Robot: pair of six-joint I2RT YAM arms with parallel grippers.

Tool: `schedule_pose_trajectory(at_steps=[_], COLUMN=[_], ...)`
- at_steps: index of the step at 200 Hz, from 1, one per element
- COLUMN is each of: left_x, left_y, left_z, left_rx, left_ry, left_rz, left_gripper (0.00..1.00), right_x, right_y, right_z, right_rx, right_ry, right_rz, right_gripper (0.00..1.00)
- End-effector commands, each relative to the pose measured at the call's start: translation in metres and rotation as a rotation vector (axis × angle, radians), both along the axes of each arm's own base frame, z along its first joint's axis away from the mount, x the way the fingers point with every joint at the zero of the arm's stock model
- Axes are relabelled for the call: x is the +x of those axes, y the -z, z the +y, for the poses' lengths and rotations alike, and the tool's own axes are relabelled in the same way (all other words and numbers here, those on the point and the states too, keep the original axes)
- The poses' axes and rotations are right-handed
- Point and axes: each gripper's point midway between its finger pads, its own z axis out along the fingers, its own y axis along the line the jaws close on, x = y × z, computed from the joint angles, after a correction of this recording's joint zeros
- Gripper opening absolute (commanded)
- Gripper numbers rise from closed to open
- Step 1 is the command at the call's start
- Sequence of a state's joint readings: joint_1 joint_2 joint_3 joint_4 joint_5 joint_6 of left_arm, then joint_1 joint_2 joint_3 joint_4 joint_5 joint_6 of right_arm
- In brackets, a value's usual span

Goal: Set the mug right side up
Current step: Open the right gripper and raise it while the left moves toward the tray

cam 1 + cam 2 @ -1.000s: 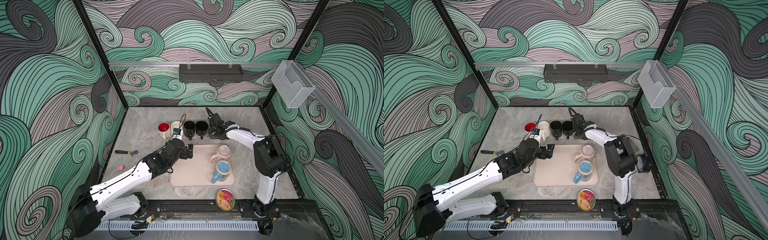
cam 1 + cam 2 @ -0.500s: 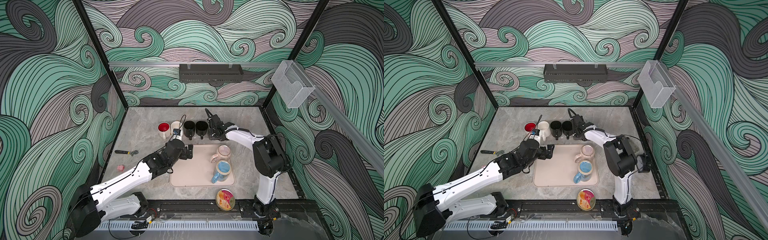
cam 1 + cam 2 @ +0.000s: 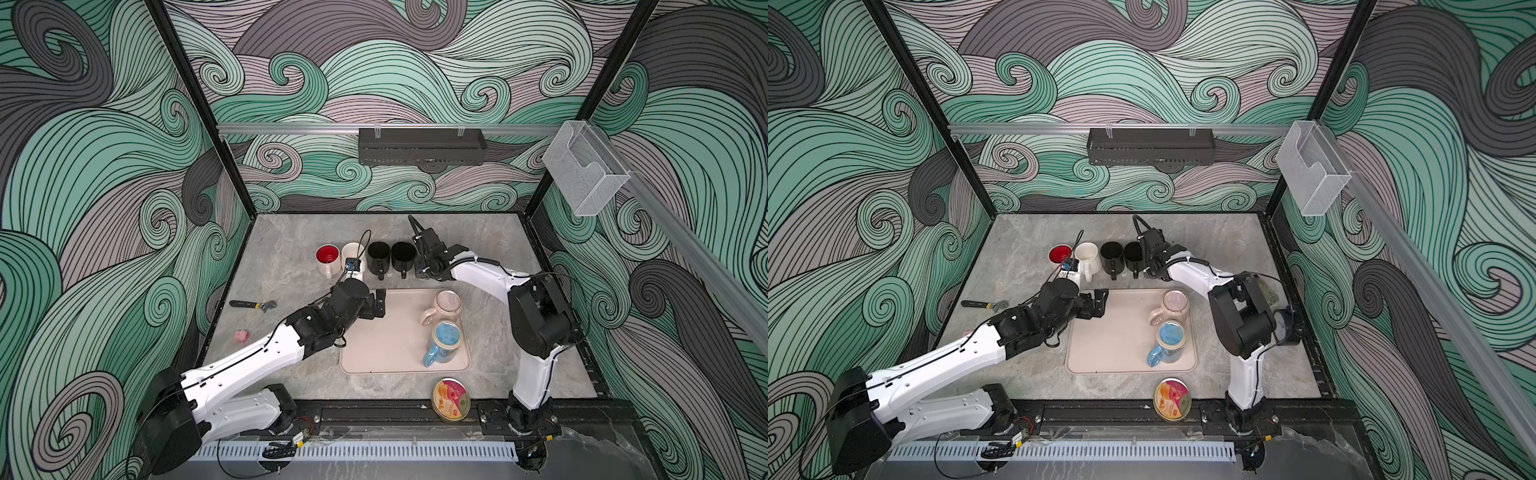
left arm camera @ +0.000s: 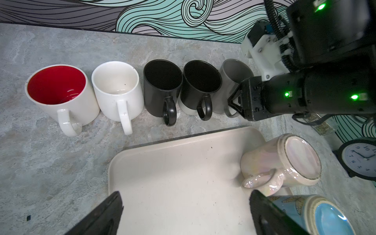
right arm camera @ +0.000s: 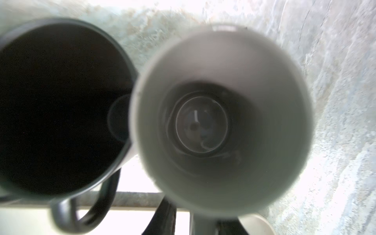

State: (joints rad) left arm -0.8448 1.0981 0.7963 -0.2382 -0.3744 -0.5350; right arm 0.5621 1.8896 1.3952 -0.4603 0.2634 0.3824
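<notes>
The grey mug [image 4: 234, 71] stands upright at the right end of a row of mugs on the stone table [image 3: 291, 249], its mouth facing up [image 5: 221, 126]. My right gripper [image 4: 234, 101] straddles its handle from above; in the right wrist view a bright gap shows between one finger [image 5: 162, 213] and the handle, so the jaws stand a little open. In both top views the right gripper [image 3: 422, 272] [image 3: 1148, 270] hides this mug. My left gripper [image 4: 185, 201] is open and empty over the far left corner of the beige tray [image 3: 386, 345].
A pink mug [image 3: 446, 303] and a blue mug [image 3: 446, 338] stand upside down on the tray's right side. The row also holds a red-lined mug [image 3: 327, 254], a white mug [image 3: 352, 251] and two black mugs [image 3: 378, 253]. A wrench [image 3: 253, 305], a tin [image 3: 451, 399] and a clock [image 4: 364, 158] lie around.
The right gripper's jaws have parted slightly at the grey mug's handle. Both arms have stayed almost where they were.
</notes>
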Motion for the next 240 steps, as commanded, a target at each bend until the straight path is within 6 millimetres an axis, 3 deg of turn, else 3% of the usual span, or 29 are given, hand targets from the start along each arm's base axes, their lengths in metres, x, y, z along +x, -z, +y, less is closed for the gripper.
schedule_pose_trajectory(at_steps=[1, 90, 126, 184, 240], left_x=[0.001, -0.001, 0.0, -0.007, -0.03], left_y=[0.001, 0.012, 0.017, 0.035, 0.044], left_z=[-0.001, -0.004, -0.006, -0.033, -0.072], left_rx=[-0.005, 0.007, 0.026, 0.093, 0.05], left_ry=[-0.009, 0.01, 0.032, 0.184, 0.333], left_rz=[-0.003, 0.018, 0.011, 0.113, 0.154], left_gripper=[0.98, 0.99, 0.99, 0.99, 0.93], right_x=[-0.001, -0.035, -0.054, -0.068, -0.077], right_y=[-0.037, -0.098, -0.122, -0.126, -0.128], right_z=[0.003, -0.01, 0.004, 0.02, 0.011], right_rx=[0.026, 0.049, 0.136, 0.214, 0.2], right_ry=[0.005, -0.038, -0.126, -0.212, -0.213], right_rz=[-0.073, -0.152, -0.232, -0.251, -0.268], right_gripper=[0.33, 0.35, 0.35, 0.48, 0.52])
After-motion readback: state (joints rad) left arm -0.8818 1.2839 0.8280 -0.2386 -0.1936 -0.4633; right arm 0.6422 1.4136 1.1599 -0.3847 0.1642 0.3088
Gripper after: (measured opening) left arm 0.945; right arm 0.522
